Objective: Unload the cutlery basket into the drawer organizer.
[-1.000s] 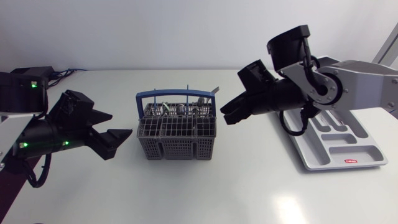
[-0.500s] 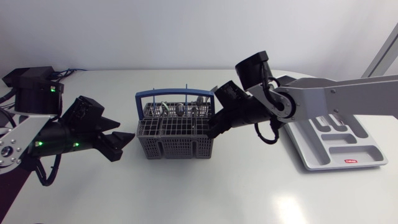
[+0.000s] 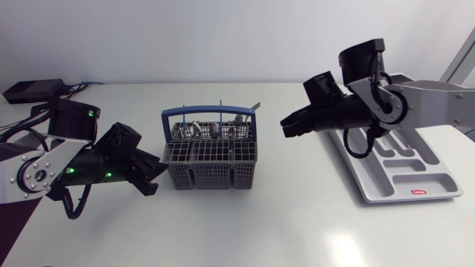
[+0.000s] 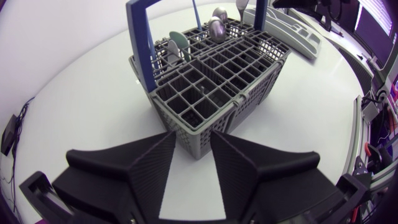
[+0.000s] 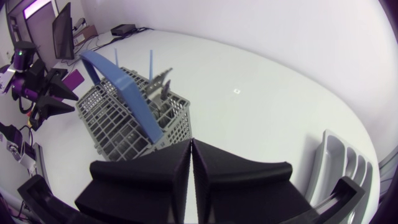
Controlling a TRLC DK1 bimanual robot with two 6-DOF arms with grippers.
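The cutlery basket (image 3: 211, 154) is sitting mid-counter, with cutlery (image 3: 215, 130) standing in its rear cells. The left jaws are hovering slightly apart just beside its corner, probably to steady it. The right jaws are hanging pressed together, empty, between the basket and the drawer organizer (image 3: 415, 174), which is lying toward the right of the white counter (image 3: 297, 215).

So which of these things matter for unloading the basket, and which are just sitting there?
For the job:
basket
cutlery standing in it
drawer organizer
left gripper, open at the basket's end
right gripper, shut, empty

Lying about:
black box with cables, at the table's far corner
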